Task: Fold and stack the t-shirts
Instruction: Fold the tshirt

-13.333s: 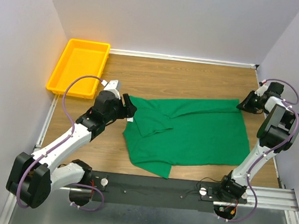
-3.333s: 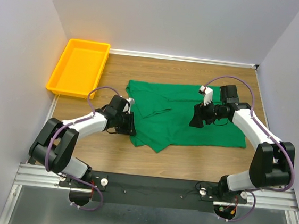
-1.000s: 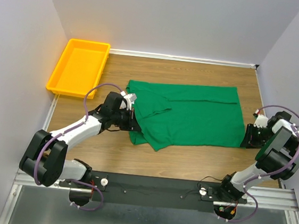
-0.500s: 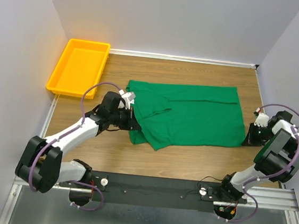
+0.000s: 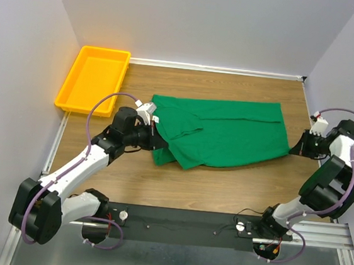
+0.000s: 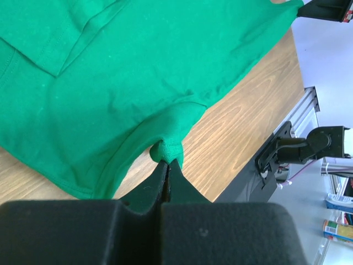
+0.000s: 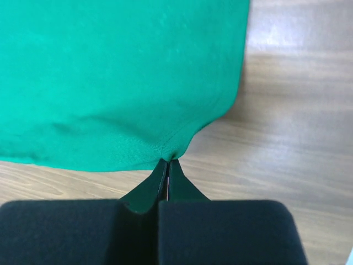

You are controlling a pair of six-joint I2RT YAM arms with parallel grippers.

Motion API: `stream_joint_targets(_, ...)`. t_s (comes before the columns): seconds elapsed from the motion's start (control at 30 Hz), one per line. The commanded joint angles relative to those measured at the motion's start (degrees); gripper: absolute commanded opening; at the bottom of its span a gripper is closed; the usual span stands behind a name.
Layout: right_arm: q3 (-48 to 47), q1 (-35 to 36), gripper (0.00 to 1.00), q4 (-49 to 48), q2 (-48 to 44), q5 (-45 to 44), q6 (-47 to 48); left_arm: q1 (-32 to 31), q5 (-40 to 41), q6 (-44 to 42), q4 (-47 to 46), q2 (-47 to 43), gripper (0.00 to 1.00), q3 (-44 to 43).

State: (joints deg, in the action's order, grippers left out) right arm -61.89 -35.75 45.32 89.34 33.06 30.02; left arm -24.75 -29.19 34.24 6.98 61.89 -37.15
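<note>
top view, green t-shirt (image 5: 228,128) spread mid table (image 5: 234,189), left arm stretched low to its left edge, right arm bent out to its right corner, left wrist, left claw (image 6: 167,161) pinched tight on bunched hem, right wrist, right claw (image 7: 167,164) clamped on shirt corner

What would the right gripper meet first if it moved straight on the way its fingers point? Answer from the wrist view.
The green t-shirt: the right gripper is shut on its edge, so the cloth lies directly ahead, spread on the wooden table.
</note>
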Motion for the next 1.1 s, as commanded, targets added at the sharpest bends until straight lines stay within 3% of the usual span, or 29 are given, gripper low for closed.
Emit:
stream_joint_targets(0.0, -3.85, -0.38, 0.0, 1.88, 2.86, 4.91, -0.84, 0.67, 1.51, 0.65, -1.53, -1.33, 0.0, -0.91)
stream_joint_targets(0.47, -10.97, -0.29, 0.01, 1.7, 13.92, 8.6, -3.74, 3.75, -1.57, -4.17, -3.11, 9.56, 0.0, -12.32)
stream_joint_targets(1.07, -14.22, -0.29, 0.0, -2.69, 19.47, 9.13, -8.22, 6.56, -4.38, -11.21, -0.13, 24.33, 0.0, -24.72)
